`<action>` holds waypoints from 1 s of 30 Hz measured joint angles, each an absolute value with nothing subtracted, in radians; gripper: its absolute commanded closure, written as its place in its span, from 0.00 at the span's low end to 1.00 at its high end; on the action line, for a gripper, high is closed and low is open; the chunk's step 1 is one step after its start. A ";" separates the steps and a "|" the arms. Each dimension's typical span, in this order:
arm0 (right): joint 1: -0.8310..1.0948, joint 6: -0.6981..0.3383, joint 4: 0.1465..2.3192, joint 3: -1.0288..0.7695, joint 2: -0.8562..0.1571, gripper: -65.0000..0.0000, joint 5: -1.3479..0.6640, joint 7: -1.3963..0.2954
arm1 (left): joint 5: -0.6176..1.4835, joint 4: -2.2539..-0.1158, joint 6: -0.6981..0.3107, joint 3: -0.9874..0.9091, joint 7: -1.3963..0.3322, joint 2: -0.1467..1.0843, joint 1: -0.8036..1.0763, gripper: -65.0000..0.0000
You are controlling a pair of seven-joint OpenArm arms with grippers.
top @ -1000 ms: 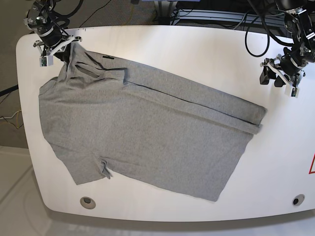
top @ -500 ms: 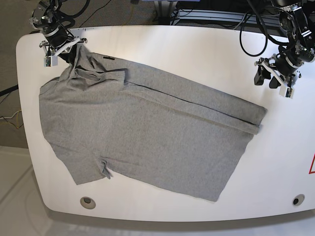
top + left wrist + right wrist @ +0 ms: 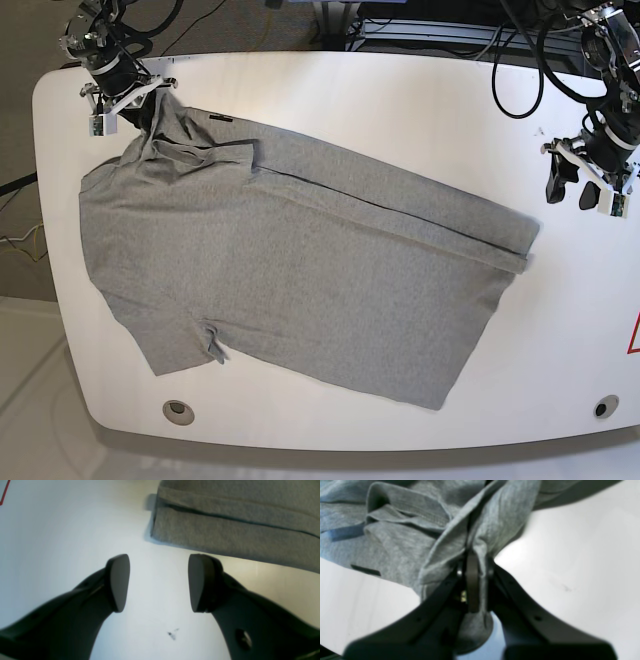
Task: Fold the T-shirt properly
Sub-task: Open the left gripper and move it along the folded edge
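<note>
White tabletop [image 3: 400, 90] carries the T-shirt [image 3: 300, 260] spread flat, its long axis slanting from upper left toward lower right of the base view. At upper left my right gripper [image 3: 472, 580] pinches its bunched corner; at right my left gripper [image 3: 158, 582] hangs spread, empty, near the folded hem.

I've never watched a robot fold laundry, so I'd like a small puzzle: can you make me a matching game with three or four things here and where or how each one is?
Things:
1. T-shirt
2. left gripper
3. right gripper
4. table

States:
A. white, with the rest upon it
B. open, above bare table, holding nothing
C. grey, spread out, one long edge folded over
D. shut, pinching cloth at a far corner

Pairs: 1-C, 2-B, 3-D, 4-A
</note>
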State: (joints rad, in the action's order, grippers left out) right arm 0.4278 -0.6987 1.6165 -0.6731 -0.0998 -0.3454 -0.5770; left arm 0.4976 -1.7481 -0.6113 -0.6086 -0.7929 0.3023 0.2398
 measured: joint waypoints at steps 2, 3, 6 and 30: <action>0.428 -0.699 1.617 -0.673 -0.101 0.96 -0.345 -0.577 | 0.488 -1.732 -0.613 -0.607 -0.790 0.303 0.215 0.36; 0.427 -0.699 1.617 -0.673 -0.101 0.96 -0.345 -0.578 | 0.479 -1.718 -0.614 -0.607 -0.781 0.303 0.203 0.32; 0.427 -0.699 1.617 -0.673 -0.100 0.96 -0.345 -0.577 | 0.454 -1.654 -0.621 -0.606 -0.773 0.303 0.158 0.22; 0.430 -0.699 1.618 -0.672 -0.100 0.96 -0.346 -0.577 | 0.270 -1.192 -0.698 -0.517 -0.688 0.296 -0.150 0.19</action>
State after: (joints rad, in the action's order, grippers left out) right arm 0.4305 -0.6987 1.6176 -0.6720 -0.1001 -0.3462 -0.5766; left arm 0.2695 -1.1915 -0.6975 -0.5171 -0.6884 0.2958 -0.1497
